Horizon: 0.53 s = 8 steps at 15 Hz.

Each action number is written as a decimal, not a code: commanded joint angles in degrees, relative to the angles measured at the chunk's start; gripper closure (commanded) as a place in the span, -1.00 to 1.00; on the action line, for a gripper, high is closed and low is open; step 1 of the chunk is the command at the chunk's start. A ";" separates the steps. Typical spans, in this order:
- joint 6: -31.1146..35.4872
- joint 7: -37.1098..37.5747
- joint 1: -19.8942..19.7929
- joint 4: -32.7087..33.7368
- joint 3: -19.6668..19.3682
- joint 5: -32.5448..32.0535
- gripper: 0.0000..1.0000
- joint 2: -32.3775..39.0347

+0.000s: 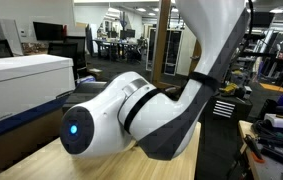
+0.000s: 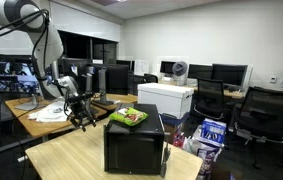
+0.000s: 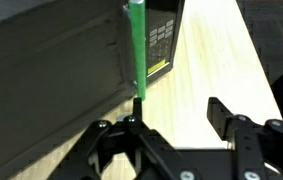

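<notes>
In the wrist view my gripper (image 3: 178,112) is open, with bare light wooden table (image 3: 206,70) between its fingers. A thin green stick-like object (image 3: 136,50) runs straight away from the left fingertip, which is still short of its near end. It lies along the side of a black box (image 3: 51,60). In an exterior view the gripper (image 2: 79,114) hangs low over the table to the left of the black box (image 2: 134,148), which carries a green and yellow item (image 2: 128,117) on top. In an exterior view the arm's own links block the gripper.
A white box (image 2: 166,97) stands behind the black box, and it also shows in an exterior view (image 1: 21,80). White cloth or paper (image 2: 49,113) lies on the far desk. Monitors, office chairs (image 2: 256,115) and bags on the floor (image 2: 209,135) surround the table.
</notes>
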 commanded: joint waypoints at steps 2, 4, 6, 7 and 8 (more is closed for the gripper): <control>0.24 -8.26 -1.91 -1.02 1.06 9.17 -0.99 -2.45; 0.12 -11.22 -2.09 -0.84 1.20 12.10 -1.00 -2.97; 0.25 -9.90 -0.21 0.40 -0.39 11.50 -1.00 -1.28; 0.24 -10.39 -0.19 0.60 -0.41 11.89 -1.00 -1.32; 0.22 -10.37 -0.10 0.76 -0.51 11.86 -1.00 -1.19</control>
